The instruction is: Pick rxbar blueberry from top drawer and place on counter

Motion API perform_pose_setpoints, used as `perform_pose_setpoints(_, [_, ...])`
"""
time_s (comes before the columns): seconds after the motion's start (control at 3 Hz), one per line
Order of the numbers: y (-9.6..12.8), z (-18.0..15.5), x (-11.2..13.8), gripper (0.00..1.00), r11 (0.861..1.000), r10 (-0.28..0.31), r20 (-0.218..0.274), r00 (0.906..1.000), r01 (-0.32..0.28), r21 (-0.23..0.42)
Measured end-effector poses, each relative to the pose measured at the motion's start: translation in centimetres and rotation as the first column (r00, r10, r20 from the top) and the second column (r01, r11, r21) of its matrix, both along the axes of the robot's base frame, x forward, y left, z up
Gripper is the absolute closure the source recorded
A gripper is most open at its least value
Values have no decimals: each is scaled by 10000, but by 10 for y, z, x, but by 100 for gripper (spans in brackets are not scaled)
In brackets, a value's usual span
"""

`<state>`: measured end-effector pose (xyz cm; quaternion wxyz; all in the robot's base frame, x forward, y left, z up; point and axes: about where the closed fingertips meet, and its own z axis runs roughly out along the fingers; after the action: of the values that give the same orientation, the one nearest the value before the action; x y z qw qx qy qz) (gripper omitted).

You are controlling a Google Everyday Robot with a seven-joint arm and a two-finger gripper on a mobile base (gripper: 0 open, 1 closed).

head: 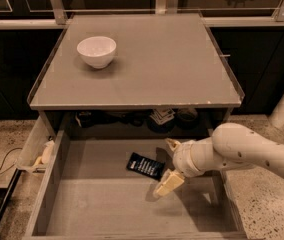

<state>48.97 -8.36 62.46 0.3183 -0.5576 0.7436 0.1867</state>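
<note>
The rxbar blueberry (145,166), a dark flat bar with white lettering, lies on the grey bottom of the open top drawer (102,209), near its middle. My gripper (167,167) comes in from the right on a white arm and sits just right of the bar, low over the drawer. Its two cream fingers are spread apart, one at the back (172,144) and one at the front (166,185), with nothing between them. The counter (152,69) is the grey tabletop above the drawer.
A round white bowl (96,51) stands on the counter's back left. Dark clutter sits under the counter behind the drawer. The drawer's left wall (46,184) and right wall bound the space. A cable lies on the floor at left.
</note>
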Motion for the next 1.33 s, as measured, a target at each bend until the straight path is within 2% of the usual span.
perform_pose_setpoints(0.33, [12, -9, 3, 0, 9995, -154, -75, 9999, 156, 284])
perform_pose_setpoints(0.67, [20, -23, 7, 0, 9992, -256, -91, 9996, 258, 292])
perform_pose_setpoints(1.33, [16, -33, 20, 0, 9984, -492, -58, 9988, 493, 272])
